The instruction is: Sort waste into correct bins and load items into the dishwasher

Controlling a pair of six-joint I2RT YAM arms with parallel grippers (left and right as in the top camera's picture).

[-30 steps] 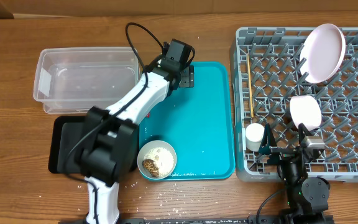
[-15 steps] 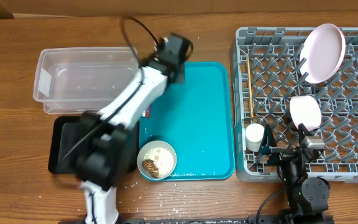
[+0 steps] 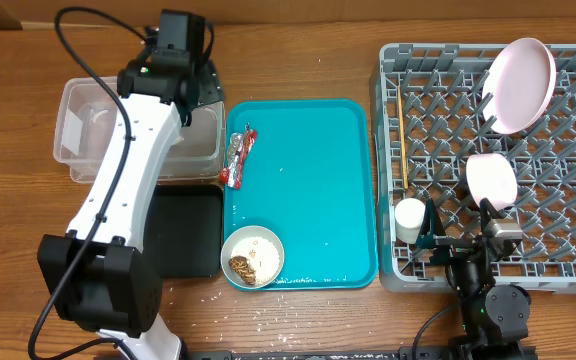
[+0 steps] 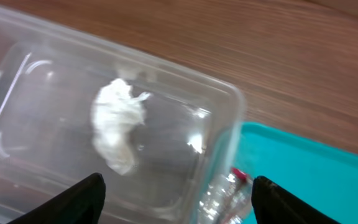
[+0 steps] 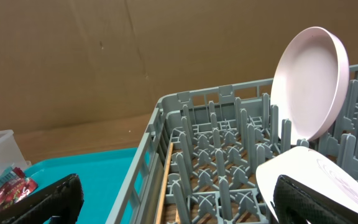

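Two grippers, both spread wide and empty: the left gripper (image 4: 178, 190) hangs at the clear tub (image 3: 73, 150), where the crumpled tissue (image 4: 120, 127) lies; the right gripper (image 5: 179, 199) sits at the near edge of the dish rack (image 3: 568, 200). The red wrapper (image 3: 237, 159) lies along the left edge of the teal tray (image 3: 318, 180), just beside the tub.

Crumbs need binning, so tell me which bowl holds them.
The bowl on the teal tray holds brown crumbs; the other bowl stands in the grey rack.
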